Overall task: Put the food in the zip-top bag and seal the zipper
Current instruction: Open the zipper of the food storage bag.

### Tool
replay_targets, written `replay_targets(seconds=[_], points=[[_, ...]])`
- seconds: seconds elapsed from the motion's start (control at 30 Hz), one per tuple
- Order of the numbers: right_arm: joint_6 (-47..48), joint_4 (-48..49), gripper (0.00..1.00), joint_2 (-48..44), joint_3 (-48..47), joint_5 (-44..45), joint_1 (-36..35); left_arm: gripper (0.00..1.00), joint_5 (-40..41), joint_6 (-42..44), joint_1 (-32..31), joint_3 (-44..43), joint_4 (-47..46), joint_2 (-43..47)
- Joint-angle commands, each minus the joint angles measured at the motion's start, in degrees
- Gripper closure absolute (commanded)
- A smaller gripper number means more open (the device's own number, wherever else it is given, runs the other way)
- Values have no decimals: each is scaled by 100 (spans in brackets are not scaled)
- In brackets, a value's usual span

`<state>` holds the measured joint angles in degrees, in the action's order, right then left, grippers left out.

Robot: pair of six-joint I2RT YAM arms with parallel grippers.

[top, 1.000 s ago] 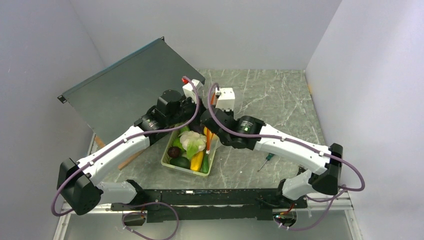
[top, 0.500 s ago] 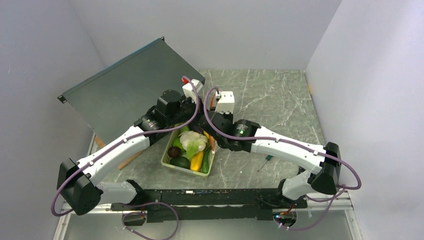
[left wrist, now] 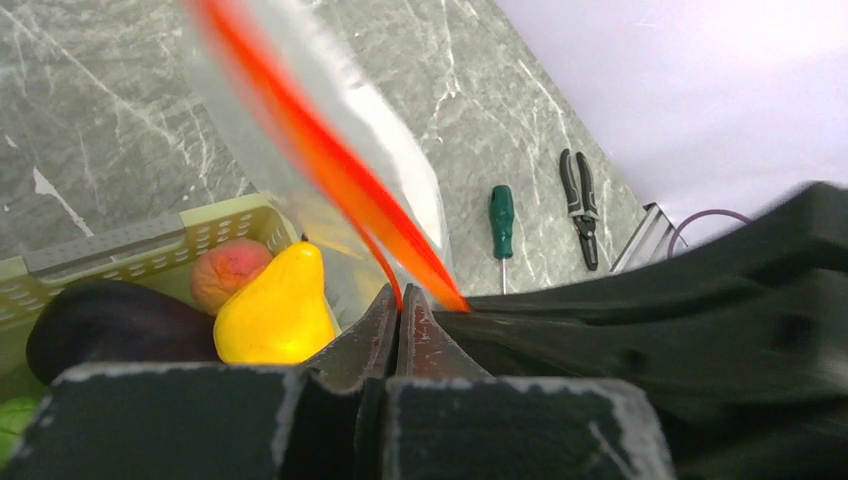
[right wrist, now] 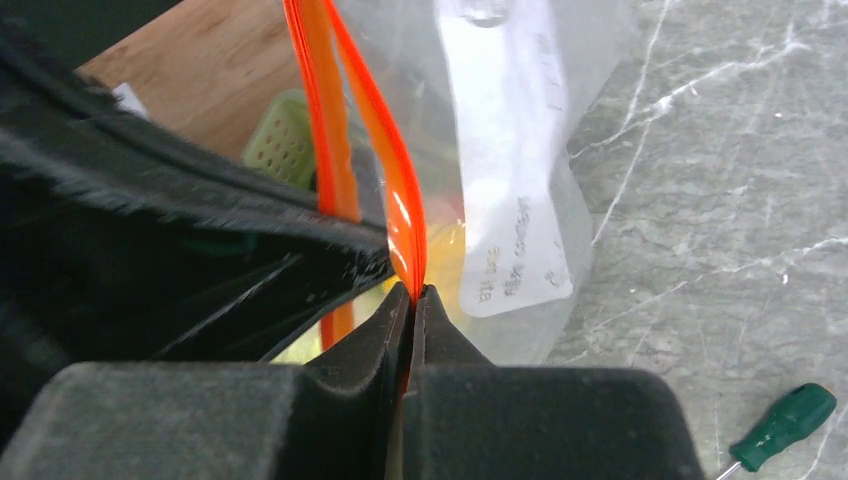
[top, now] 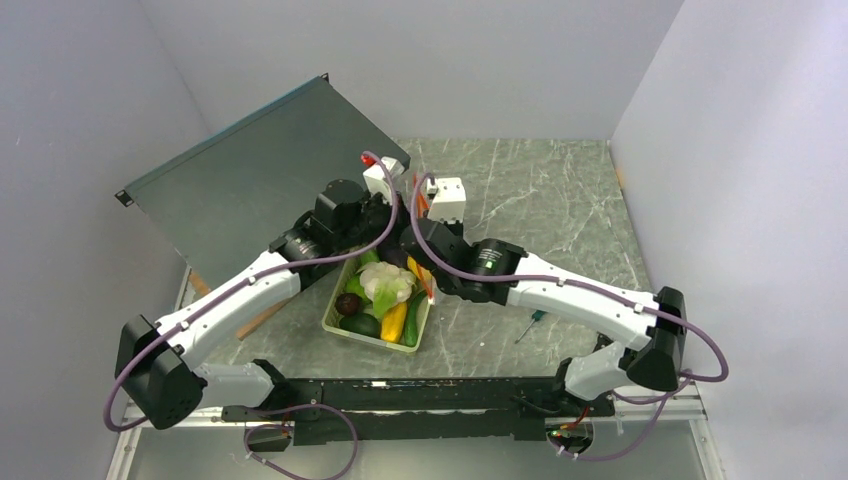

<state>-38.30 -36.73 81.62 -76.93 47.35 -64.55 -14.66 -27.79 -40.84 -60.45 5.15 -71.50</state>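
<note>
The left gripper (left wrist: 400,300) and right gripper (right wrist: 412,297) each clamp tight on the orange-red zipper (right wrist: 403,210). The zip-top bag (right wrist: 520,150) hangs from their fingertips beside the tray (left wrist: 110,250), where the food (left wrist: 275,310) lies

Food heaped in the tray, with the bag held up above it by its zipper.

The food (top: 385,300) lies piled in the pale green tray (left wrist: 140,245): a yellow pear-shaped piece (left wrist: 275,308), a peach-orange one (left wrist: 228,275), a dark purple one (left wrist: 105,328) and green pieces (top: 411,328). The clear zip-top bag (right wrist: 520,130), with its white label showing, hangs above the tray's end. Its orange-red zipper (right wrist: 400,190) is parted into two strips and unsealed, pinched by the left gripper (left wrist: 400,305) and the right gripper (right wrist: 410,295).
</note>
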Motion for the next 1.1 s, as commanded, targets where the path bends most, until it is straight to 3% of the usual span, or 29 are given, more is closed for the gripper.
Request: replay_targets(seconds=[0.0, 0.1, 0.3, 0.37, 0.53, 0.8, 1.07], points=[[192, 101, 100, -586, -322, -583, -23, 100, 136, -115, 3, -214, 190, -192], [402, 243, 97, -716, -241, -846, -31, 100, 27, -192, 45, -215, 159, -281], [513, -31, 67, -530, -309, -489, -28, 100, 18, -200, 52, -188, 126, -234], [578, -283, 52, -413, -438, -422, -31, 100, 61, -196, 54, -155, 83, -155], [214, -1136, 2, -92, -928, -340, -31, 100, 81, -195, 53, -130, 48, -106], [-291, -812, 2, -335, -526, -578, -21, 100, 55, -218, 64, -148, 72, -126], [-351, -829, 30, -337, -402, -358, -44, 100, 38, -226, 100, -152, 76, -104]])
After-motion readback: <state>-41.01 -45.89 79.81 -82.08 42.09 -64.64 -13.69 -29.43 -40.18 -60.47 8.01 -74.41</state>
